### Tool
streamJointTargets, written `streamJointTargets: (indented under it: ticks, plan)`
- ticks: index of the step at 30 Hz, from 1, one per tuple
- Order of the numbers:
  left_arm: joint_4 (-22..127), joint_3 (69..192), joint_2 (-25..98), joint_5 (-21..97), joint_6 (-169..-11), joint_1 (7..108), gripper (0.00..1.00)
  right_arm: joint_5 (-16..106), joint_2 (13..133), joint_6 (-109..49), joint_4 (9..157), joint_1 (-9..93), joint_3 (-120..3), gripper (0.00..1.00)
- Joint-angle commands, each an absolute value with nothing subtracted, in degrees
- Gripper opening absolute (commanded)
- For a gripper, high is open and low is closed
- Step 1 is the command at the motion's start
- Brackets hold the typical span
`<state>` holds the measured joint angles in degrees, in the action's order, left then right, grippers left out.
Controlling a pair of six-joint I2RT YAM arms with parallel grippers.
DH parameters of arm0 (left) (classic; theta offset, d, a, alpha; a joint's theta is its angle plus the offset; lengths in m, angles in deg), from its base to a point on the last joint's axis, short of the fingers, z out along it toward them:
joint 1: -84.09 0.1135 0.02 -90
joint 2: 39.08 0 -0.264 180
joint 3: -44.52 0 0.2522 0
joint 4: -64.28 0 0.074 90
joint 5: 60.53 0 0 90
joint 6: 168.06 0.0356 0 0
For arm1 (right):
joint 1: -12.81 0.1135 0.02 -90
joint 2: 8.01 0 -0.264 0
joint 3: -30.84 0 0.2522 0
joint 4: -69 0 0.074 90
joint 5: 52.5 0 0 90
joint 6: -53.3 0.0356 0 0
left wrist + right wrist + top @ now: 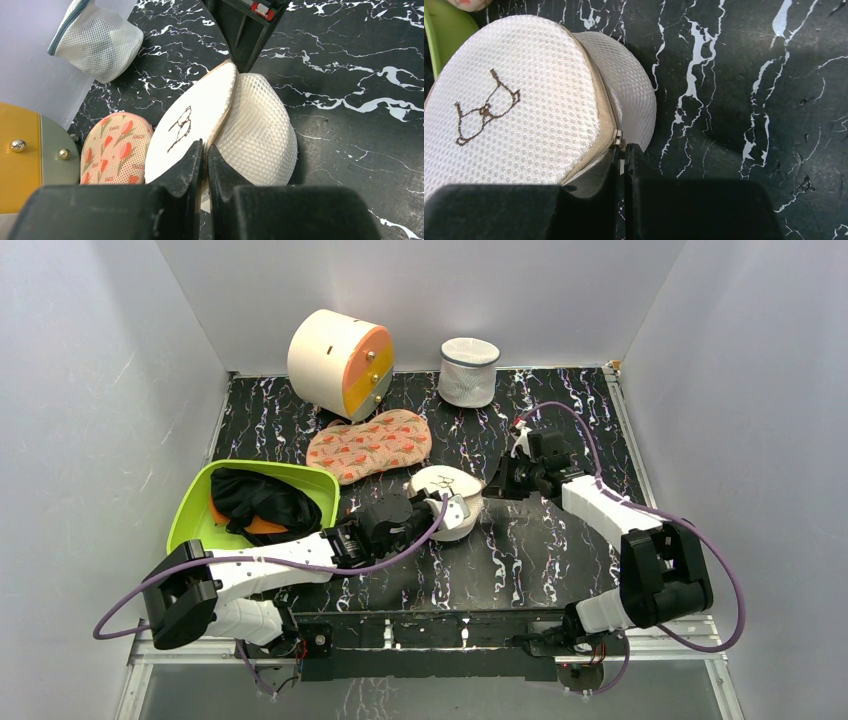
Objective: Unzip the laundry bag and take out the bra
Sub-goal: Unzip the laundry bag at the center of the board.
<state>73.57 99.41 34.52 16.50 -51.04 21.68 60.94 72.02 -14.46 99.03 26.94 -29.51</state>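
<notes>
The cream mesh laundry bag [440, 485] lies tilted on its dome at the middle of the table, with its flat face and black line drawing [484, 107] turned up. My left gripper [458, 512] is shut on the bag's tan zip trim at its near edge [205, 148]. My right gripper [492, 487] is at the bag's right side. It is shut on the small metal zip pull [617, 137] at the tan zip [594, 90]. The zip looks closed along the stretch that shows. The bra is hidden.
A green bin [200, 490] holding a black garment [262, 502] stands at the left. An orange patterned cloth [368, 445] lies behind the bag. A cream drum with an orange face [335, 362] and a white cylindrical mesh bag [468, 370] stand at the back.
</notes>
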Motion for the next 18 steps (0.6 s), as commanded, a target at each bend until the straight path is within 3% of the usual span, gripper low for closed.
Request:
streamJointTargets:
  ticks: [1, 2, 4, 8, 13, 18]
  plan:
    - [74.85, 99.98, 31.94, 14.11, -50.98, 21.6, 0.0, 61.76, 70.69, -16.17, 98.14, 24.77, -31.69, 0.0]
    - [74.61, 100.27, 32.2, 14.12, -50.99, 21.6, 0.0, 63.08, 69.37, -15.23, 97.37, 24.81, -30.93, 0.0]
    - [74.31, 100.78, 32.73, 14.3, -51.24, 21.6, 0.12, 65.09, 66.97, -13.47, 96.85, 25.06, -29.62, 0.0]
    - [73.67, 101.31, 33.29, 15.39, -51.97, 21.6, 0.27, 67.05, 61.72, -10.05, 96.56, 26.5, -26.43, 0.0]
    - [71.37, 102.06, 33.28, 19.02, -52.82, 21.59, 0.62, 68.25, 57.26, -4.4, 93.65, 30.76, -22.06, 0.0]
    - [70.48, 101.9, 31.69, 25.18, -55.06, 21.55, 0.78, 62.69, 55.01, -1.85, 94.98, 37.91, -21.96, 0.0]
